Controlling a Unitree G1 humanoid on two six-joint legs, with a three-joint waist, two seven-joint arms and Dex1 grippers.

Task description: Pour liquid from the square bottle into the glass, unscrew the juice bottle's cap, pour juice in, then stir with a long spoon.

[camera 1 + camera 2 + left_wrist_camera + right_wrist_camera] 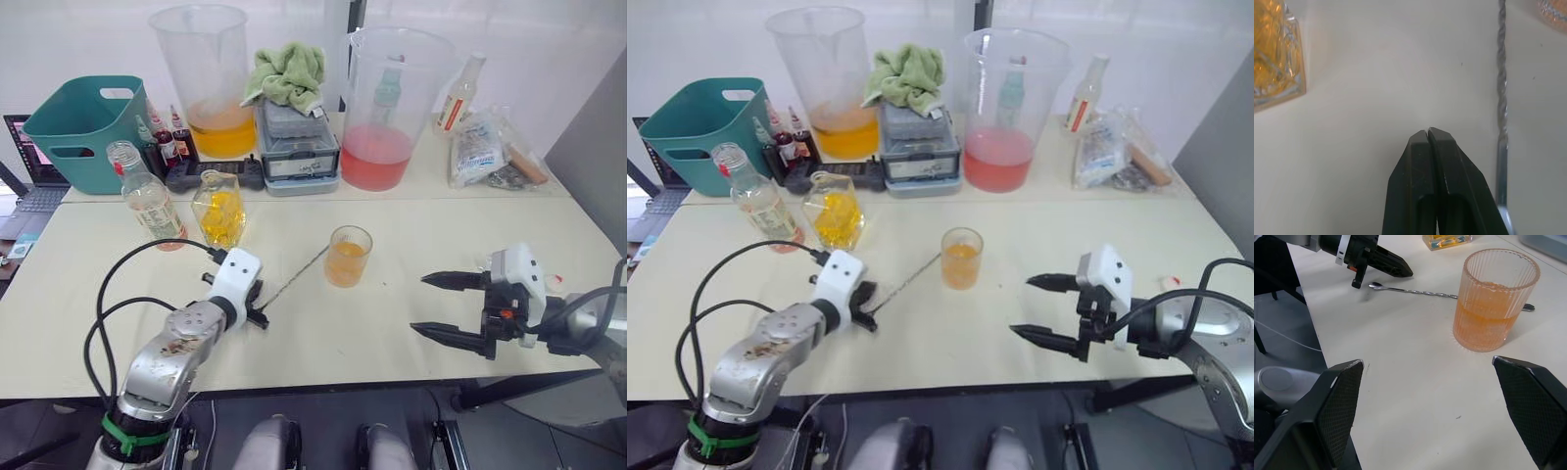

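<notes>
Left gripper [1428,139] pinched shut, empty, tips on the table [323,343] just beside the long spoon [294,278]. Spoon lying flat, running up to the glass [349,256], half full of orange liquid, mid-table. Right gripper [437,305] spread wide, empty, right of glass. Square bottle [219,207] and juice bottle [147,197] upright, back left; label writing unreadable.

Teal plastic bin [83,127] at table's far left corner. Laptop [29,162] behind it, partly hidden. Small dark-red dropper bottles [167,137] just beside bin. Two large clear jugs: one with orange liquid [208,83], one with pink liquid [387,108]. Between them, grey box [294,147] with green cloth [287,73] on top. Slim bottle [458,93] and plastic bags [485,147] at far right. Cream table [392,323].
</notes>
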